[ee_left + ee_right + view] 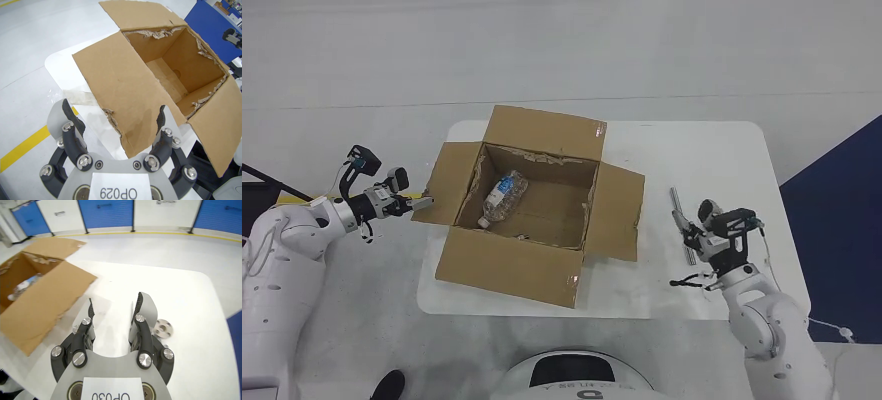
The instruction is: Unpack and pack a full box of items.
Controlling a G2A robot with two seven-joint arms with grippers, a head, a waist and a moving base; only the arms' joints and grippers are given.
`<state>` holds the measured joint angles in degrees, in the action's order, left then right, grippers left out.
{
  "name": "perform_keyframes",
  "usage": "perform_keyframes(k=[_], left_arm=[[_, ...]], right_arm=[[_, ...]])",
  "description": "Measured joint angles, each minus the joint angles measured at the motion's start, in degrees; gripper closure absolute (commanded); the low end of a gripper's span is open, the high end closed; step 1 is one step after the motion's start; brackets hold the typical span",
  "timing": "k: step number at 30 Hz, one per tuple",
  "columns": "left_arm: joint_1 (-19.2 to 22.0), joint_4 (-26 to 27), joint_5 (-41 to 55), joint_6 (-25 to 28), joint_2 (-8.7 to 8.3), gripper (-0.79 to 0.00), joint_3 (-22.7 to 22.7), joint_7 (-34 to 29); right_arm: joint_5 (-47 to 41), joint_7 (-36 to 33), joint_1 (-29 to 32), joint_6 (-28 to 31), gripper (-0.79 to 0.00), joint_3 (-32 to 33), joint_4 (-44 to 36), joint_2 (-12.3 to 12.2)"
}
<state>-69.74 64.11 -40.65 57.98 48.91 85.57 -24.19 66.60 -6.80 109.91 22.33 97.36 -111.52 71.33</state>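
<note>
I see 1 white table with rounded corners. On its right side lie 1 round metal flange and 1 thin metal rod. Clear tape sticks at its left edge, and 1 yellow floor line runs beside it.

Lab hall, blue partition panels, yellow floor line, pale floor

White desk with rounded corners at the centre of the top view, on a pale grey floor; blue partition at the right edge; yellow line on the floor; blue-and-white wall panels beyond.
</note>
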Motion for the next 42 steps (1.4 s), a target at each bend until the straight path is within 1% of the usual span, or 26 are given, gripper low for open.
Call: perform_keyframes(k=[2,11,12,14,15,17,19,24,27,30,42], left_arm=[[0.0,0.0,0.0,0.0,0.0,-0.785,0.0,0.0],[0.0,0.0,0.0,0.0,0.0,-0.785,0.0,0.0],[0.0,0.0,0.0,0.0,0.0,-0.785,0.0,0.0],[0.0,0.0,0.0,0.0,0.0,-0.785,0.0,0.0],[0.0,0.0,0.0,0.0,0.0,-0.785,0.0,0.0],[0.0,0.0,0.0,0.0,0.0,-0.785,0.0,0.0],[0.0,0.0,0.0,0.0,0.0,-0.785,0.0,0.0],[0.0,0.0,0.0,0.0,0.0,-0.785,0.0,0.0],[0.0,0.0,0.0,0.0,0.0,-0.785,0.0,0.0],[0.0,0.0,0.0,0.0,0.0,-0.785,0.0,0.0],[0.0,0.0,0.0,0.0,0.0,-0.785,0.0,0.0]], right_arm=[[-0.19,-0.76,-0.23,1.18,-0.785,-0.07,0.17,-0.04],[-0.2,-0.26,-0.25,0.32,-0.785,-0.03,0.01,0.0],[-1.23,0.76,-0.62,0.11,-0.785,-0.16,-0.76,0.11],[-4.68,3.7,-1.63,1.87,-0.785,-0.73,-2.51,0.04],[-5.99,4.41,-2.95,4.51,-0.785,-1.45,-3.45,-0.15],[-4.35,1.85,-5.89,7.23,-0.785,-3.95,-4.53,-0.29],[0.58,-3.81,-10.32,7.78,-0.785,-8.09,-4.74,-0.27],[2.96,-16.1,-22.08,9.55,-0.785,-19.66,-0.22,0.29],[0.72,-21.55,-28.41,8.88,-0.785,-25.93,4.52,1.01],[-2.27,-26.22,-33.05,8.36,-0.785,-29.19,7.59,1.45],[-2.22,-26.16,-32.99,8.43,-0.785,-29.12,7.55,1.43]])
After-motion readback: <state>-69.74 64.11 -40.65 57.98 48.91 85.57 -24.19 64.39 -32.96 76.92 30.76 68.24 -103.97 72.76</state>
